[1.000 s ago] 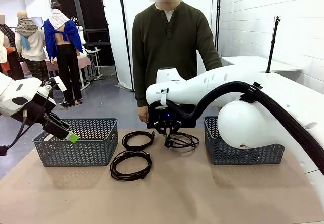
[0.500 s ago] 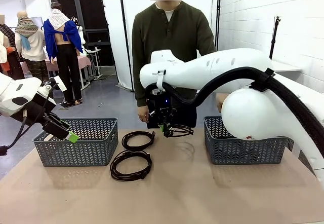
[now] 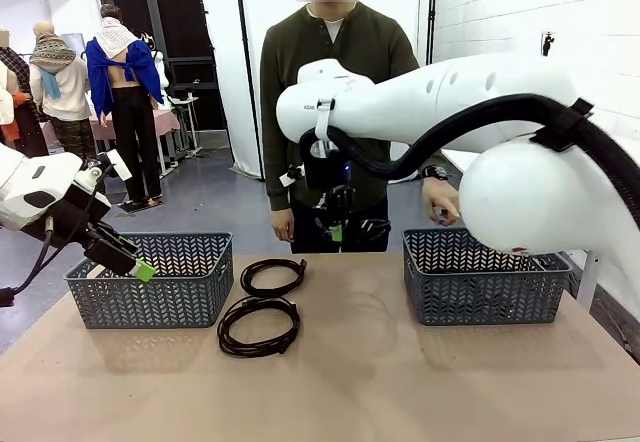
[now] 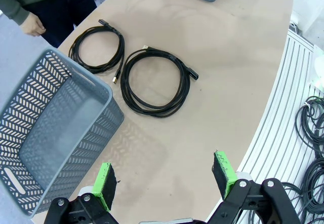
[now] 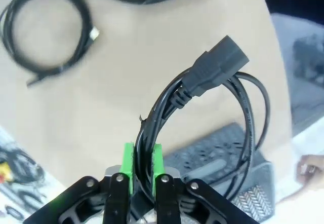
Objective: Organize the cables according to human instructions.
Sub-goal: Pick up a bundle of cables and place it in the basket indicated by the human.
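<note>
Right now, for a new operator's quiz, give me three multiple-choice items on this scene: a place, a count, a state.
1. Where is the cable in the right hand? A in a basket; B lying on the table; C lifted above the table.
2. How many other cables lie on the table? A two; B one; C four.
3. The left hand is: A shut on a cable; B open and empty; C shut on a basket.
C: it hangs clear of the tabletop in the front view. A: two loops lie side by side. B: its jaws stand wide apart, nothing between.
</note>
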